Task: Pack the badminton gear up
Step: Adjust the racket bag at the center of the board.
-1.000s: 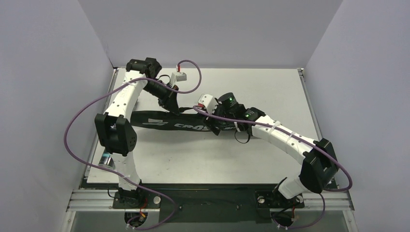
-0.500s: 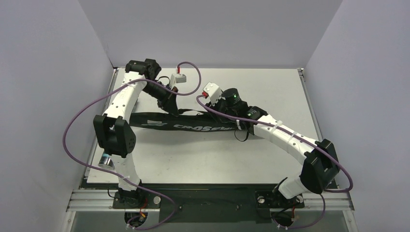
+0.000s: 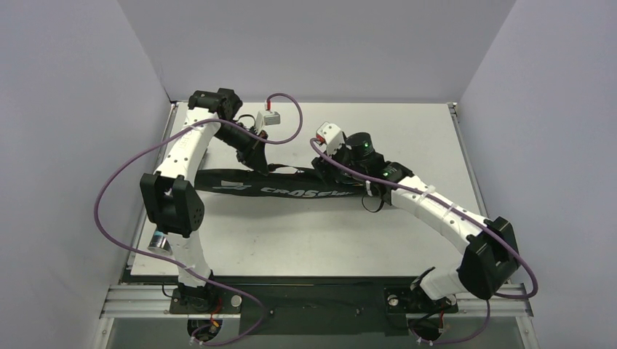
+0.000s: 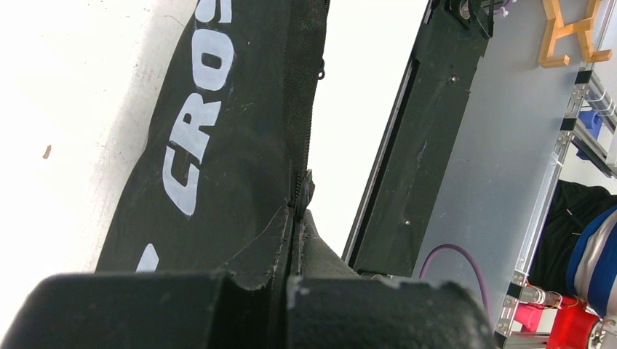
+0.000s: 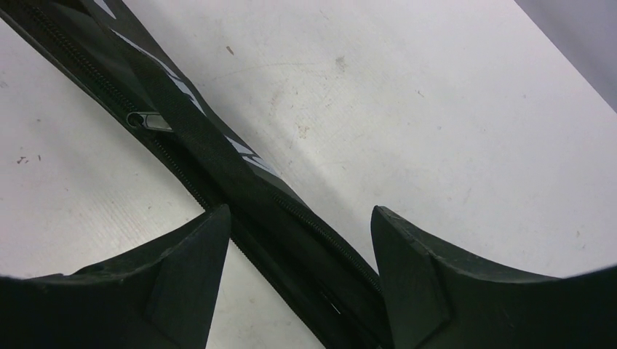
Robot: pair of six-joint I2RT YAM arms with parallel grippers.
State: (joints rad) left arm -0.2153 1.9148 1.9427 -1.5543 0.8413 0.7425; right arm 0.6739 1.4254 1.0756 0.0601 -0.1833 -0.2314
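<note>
The black racket bag (image 3: pixel 291 190) with white "CROSSWAY" lettering stands on its edge across the middle of the table. My left gripper (image 3: pixel 260 164) is at its top edge, shut on a fold of the bag's fabric beside the zipper (image 4: pixel 298 145); the pinch shows in the left wrist view, gripper (image 4: pixel 291 280). My right gripper (image 5: pixel 298 218) hovers open over the bag's narrow part (image 5: pixel 240 189), which runs between the fingers (image 5: pixel 189 269) without touching them. A metal zipper pull (image 5: pixel 149 121) lies on the bag ahead of them. In the top view the right gripper (image 3: pixel 327 173) is above the bag's right half.
A dark tube with teal print (image 3: pixel 158 241) pokes out at the table's left edge beside the left arm's elbow. Purple cables loop around both arms. Grey walls close in the left, back and right sides. The black base rail (image 3: pixel 313 298) runs along the near edge.
My right gripper has risen a little, uncovering more of the lettering, and its jaws stand wider. The left gripper holds its pinch in place.
</note>
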